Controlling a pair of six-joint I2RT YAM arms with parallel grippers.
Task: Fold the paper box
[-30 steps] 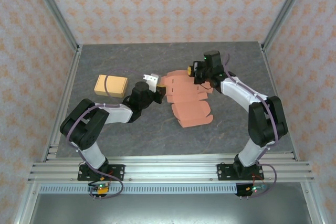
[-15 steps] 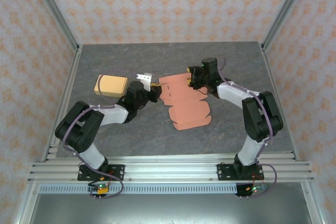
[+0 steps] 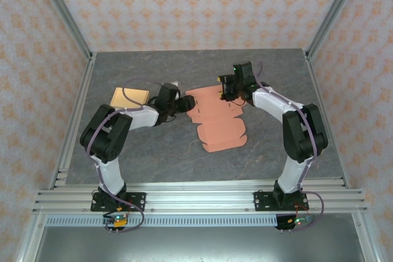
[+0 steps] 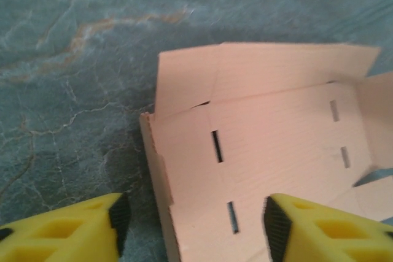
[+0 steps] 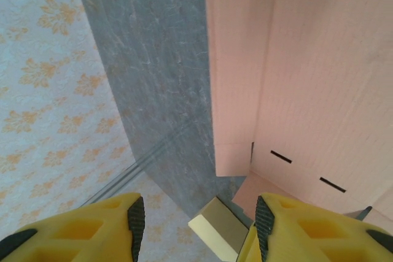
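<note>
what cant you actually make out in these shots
- top external: whether the left gripper touches the paper box; its own wrist hides the fingertips
- left wrist: the box's right side and near edge, cut off by the frame
- right wrist: what the tan block is; the bottom edge cuts it off and the right gripper covers part

Salmon-pink box [image 3: 224, 130] — grey marbled table [image 3: 153, 148]

paper box blank [image 4: 270, 145] cut off right and bottom, left tool [image 4: 191, 228] cropped by bottom edge
</note>
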